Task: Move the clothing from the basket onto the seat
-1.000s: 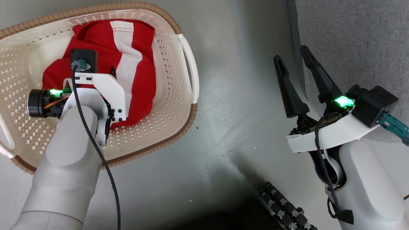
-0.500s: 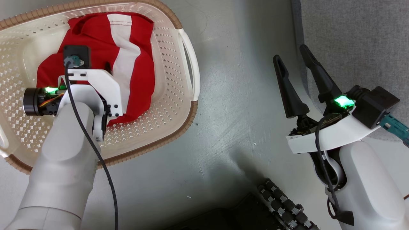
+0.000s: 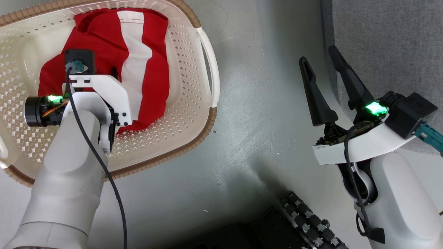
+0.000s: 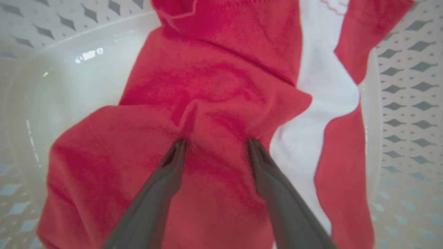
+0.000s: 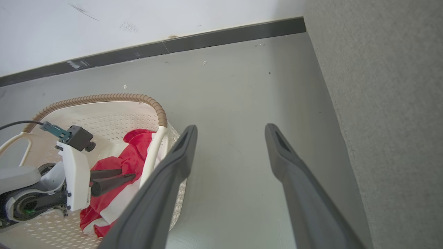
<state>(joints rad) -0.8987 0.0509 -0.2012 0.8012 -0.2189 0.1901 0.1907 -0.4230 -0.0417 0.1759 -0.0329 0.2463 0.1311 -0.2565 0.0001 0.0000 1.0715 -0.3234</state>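
Right tool (image 5: 231, 128), spread wide, hovers over floor (image 5: 235, 86) beside basket (image 5: 104, 98).

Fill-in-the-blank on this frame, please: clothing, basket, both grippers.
1. The clothing lies in the basket and has a broad ____ stripe.
2. The left gripper touches the clothing with its jaws ____.
3. The right gripper holds ____.
Missing words: white; open; nothing.
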